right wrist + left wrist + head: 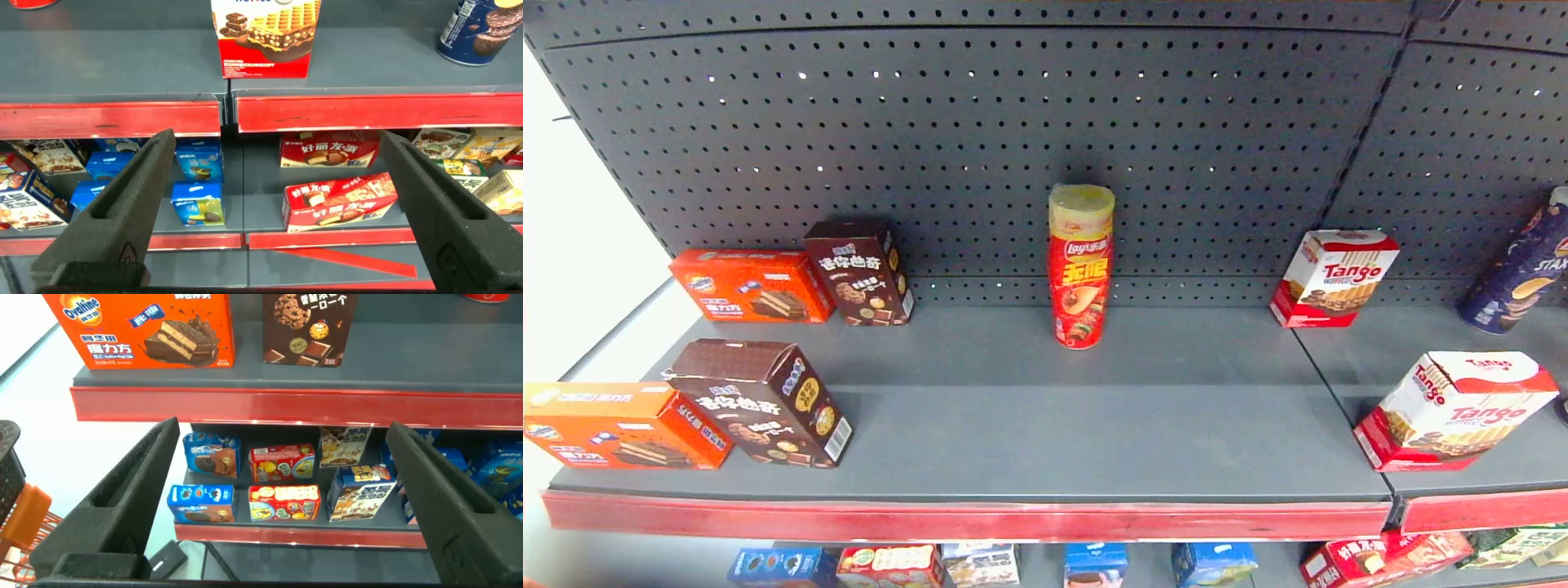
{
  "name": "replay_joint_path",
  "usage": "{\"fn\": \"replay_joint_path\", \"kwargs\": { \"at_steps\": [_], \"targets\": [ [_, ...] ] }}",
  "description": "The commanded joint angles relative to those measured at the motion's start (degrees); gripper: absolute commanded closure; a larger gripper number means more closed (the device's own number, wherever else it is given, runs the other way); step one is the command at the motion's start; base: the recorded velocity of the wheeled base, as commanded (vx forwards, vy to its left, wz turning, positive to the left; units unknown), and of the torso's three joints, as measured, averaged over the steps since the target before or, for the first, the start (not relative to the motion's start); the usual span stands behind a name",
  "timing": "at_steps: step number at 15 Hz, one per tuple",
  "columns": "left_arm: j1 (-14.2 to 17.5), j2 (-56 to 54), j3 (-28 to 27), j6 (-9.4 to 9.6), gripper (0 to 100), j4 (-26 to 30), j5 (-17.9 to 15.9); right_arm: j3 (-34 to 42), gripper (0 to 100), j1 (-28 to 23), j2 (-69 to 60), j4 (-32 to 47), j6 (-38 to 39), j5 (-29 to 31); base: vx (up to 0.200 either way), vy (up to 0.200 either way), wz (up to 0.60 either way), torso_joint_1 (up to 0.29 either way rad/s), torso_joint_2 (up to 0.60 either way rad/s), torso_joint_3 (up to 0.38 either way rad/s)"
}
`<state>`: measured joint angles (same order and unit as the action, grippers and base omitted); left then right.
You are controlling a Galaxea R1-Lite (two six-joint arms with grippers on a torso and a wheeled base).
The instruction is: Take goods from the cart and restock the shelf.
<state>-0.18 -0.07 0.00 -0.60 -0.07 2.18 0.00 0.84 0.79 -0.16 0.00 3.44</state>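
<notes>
Grey sheet-metal shelf, backed by a perforated panel, carries goods grouped by kind with their printed faces outward, presumably so shoppers can read them. At the left, flat orange cake boxes and brown cookie boxes stand in front and back rows. In the middle, one glossy red crisp tube stands upright at the back, and the bare shelf before it is likely the gap to fill. Further right are white-and-red cardboard wafer boxes and a leaning dark blue tube. The left gripper hangs below the shelf edge, its matte black jaws spread wide and empty. Beside it is the cart, black mesh on an orange frame, with its contents hidden. The right gripper likewise gapes, holding nothing.
</notes>
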Motion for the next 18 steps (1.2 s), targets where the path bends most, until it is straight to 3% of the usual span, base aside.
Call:
{"fn": "replay_joint_path", "kwargs": {
  "at_steps": [1, 11, 18],
  "targets": [
    [0.01, 0.07, 0.00, -0.02, 0, -0.01, 0.02, 0.00, 0, 0.04, 0.00, -0.02, 0.00, -0.01, 0.000, 0.000, 0.00, 0.000, 0.00, 0.000],
    [0.01, 0.07, 0.00, -0.02, 0, -0.01, -0.16, 0.00, 0, 0.04, 0.00, -0.02, 0.09, -0.01, 0.000, 0.000, 0.00, 0.000, 0.00, 0.000],
    [0.01, 0.07, 0.00, -0.02, 0, -0.01, -0.16, 0.00, 0, 0.04, 0.00, -0.02, 0.09, -0.01, 0.000, 0.000, 0.60, 0.005, 0.00, 0.000]
  ]
}}
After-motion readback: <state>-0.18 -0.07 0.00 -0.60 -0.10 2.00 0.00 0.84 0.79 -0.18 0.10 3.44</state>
